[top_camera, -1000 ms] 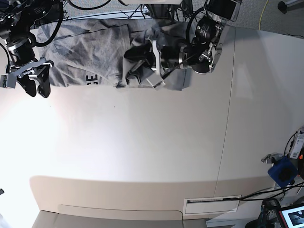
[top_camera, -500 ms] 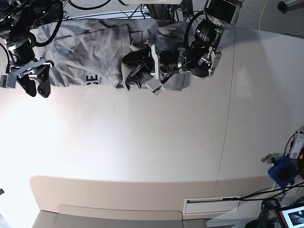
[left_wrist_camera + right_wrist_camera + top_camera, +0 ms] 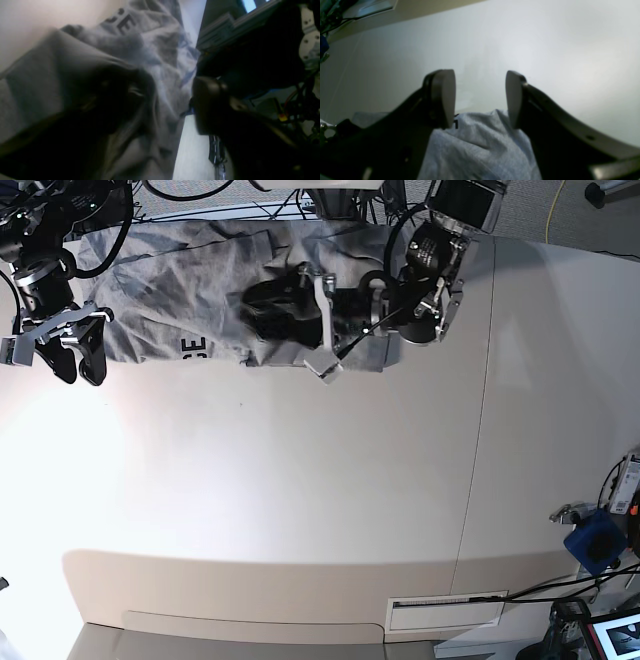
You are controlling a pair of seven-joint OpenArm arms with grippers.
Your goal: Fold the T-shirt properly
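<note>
The heather-grey T-shirt [image 3: 170, 280] lies crumpled along the table's far edge, with black lettering [image 3: 193, 346] showing at its front hem. My left gripper [image 3: 262, 313] is held high over the shirt's bunched middle, pointing left. In the left wrist view its two dark fingers stand wide apart, so the left gripper [image 3: 170, 100] is open. A fold of the T-shirt [image 3: 155, 50] drapes over one finger. My right gripper [image 3: 78, 365] hangs at the shirt's left end. It is open [image 3: 480, 97], with nothing between its pads and the T-shirt [image 3: 480, 140] just behind them.
The pale table [image 3: 300, 480] has a seam [image 3: 480, 430] running front to back on the right. Cables and the arm bases crowd the far edge. A blue object [image 3: 595, 542] and a small screen [image 3: 615, 635] sit off the table at the right front.
My left gripper has stayed nearly in place over the shirt and its jaws have spread apart, so the bunched fold now lies lower. The right arm has stayed still.
</note>
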